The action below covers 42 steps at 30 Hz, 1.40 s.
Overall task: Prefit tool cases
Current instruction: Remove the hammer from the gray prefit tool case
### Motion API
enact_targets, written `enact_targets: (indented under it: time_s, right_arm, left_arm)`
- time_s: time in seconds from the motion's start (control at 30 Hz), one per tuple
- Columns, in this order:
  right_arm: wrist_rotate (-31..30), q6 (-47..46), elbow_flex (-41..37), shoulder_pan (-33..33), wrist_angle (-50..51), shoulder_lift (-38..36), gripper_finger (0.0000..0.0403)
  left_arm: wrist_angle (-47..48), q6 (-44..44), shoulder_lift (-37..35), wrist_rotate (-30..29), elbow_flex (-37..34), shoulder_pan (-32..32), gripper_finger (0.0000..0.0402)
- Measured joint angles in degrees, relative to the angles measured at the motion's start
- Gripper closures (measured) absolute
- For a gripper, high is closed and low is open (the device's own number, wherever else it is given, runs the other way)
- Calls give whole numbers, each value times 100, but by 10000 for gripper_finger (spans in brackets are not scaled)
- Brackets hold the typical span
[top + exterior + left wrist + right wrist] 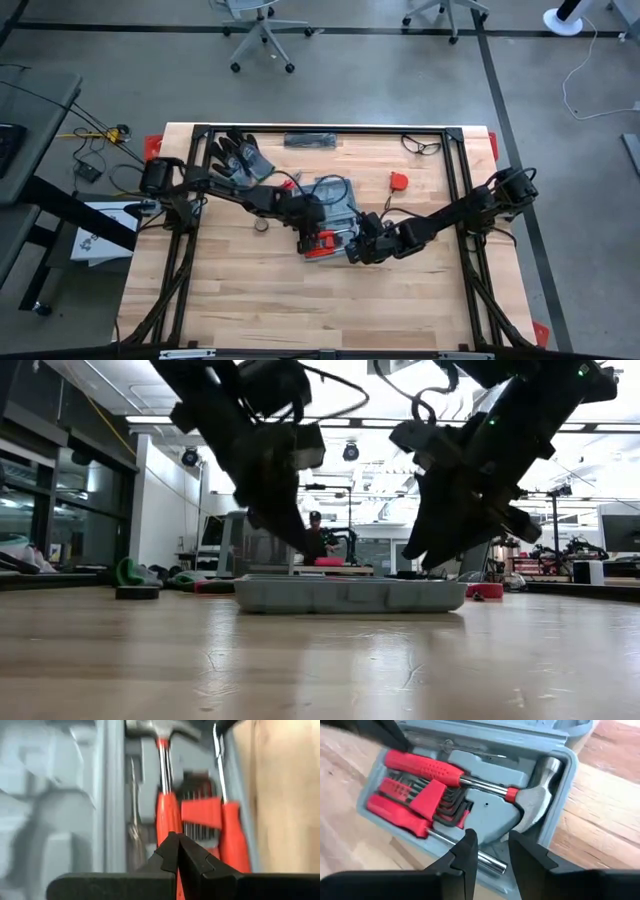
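Observation:
The blue-grey tool case (335, 200) lies open at the table's middle. In its near half (495, 815) rest a red-handled hammer (445, 772), a red hex-key set (432, 800) and a red-handled screwdriver (395, 812). My left gripper (177, 847) is shut with nothing in it and hangs above the hammer's red handle (167, 810). It slants down from the left (308, 243). My right gripper (492, 847) is open and slants down from the right (357, 250). It hovers over the case's near edge, above the screwdriver's bare shaft (490, 862). In the low view both sets of fingertips stand above the case's rim (340, 582).
Dark gloves (238, 158) lie at the far left, next to a black flat thing (312, 140) and safety glasses (422, 146) along the far edge. A small red object (399, 181) sits right of the case and a small roll (261, 226) left of it. The near half of the table (320, 310) shows bare wood.

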<state>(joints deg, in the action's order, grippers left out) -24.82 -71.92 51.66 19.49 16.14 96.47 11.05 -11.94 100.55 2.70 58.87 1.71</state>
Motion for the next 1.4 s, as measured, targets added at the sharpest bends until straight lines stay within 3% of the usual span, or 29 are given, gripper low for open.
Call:
enact_targets:
  time_s: [0.33, 0.53, 1.1, 1.4]
  right_arm:
    - [192, 464, 0, -118, 530, -574, 308]
    - [537, 736, 0, -341, 762, -559, 393]
    - [898, 1272, 0, -800, 562, -383, 402]
    - [1168, 1323, 7, -914, 33, 238, 403]
  left_arm:
    - [-20, 0, -52, -29, 9, 0, 400]
    - [-35, -2, -55, -25, 18, 0, 401]
    - [-57, -146, -65, -72, 31, 0, 401]
    - [-65, -144, -65, -156, 33, 0, 401]
